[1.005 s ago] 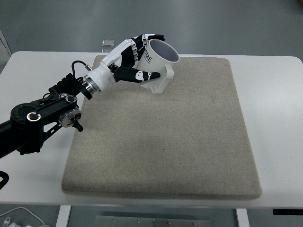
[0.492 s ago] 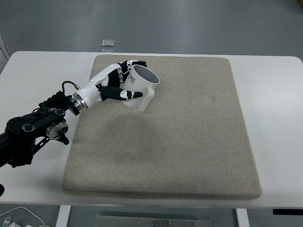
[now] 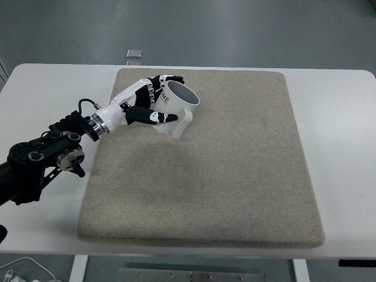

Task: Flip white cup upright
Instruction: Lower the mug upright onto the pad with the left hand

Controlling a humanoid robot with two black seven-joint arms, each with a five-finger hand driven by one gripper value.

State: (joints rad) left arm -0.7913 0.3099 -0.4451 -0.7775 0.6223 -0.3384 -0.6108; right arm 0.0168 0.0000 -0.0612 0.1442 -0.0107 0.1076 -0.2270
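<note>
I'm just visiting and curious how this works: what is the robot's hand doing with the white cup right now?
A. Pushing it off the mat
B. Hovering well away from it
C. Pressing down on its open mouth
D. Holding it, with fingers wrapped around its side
D: the left hand has its fingers curled around the side of the white cup, whose open mouth faces up and to the right, over the beige mat.

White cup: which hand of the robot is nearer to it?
Left. The left hand is wrapped around the white cup above the mat. The right hand is not in view.
</note>
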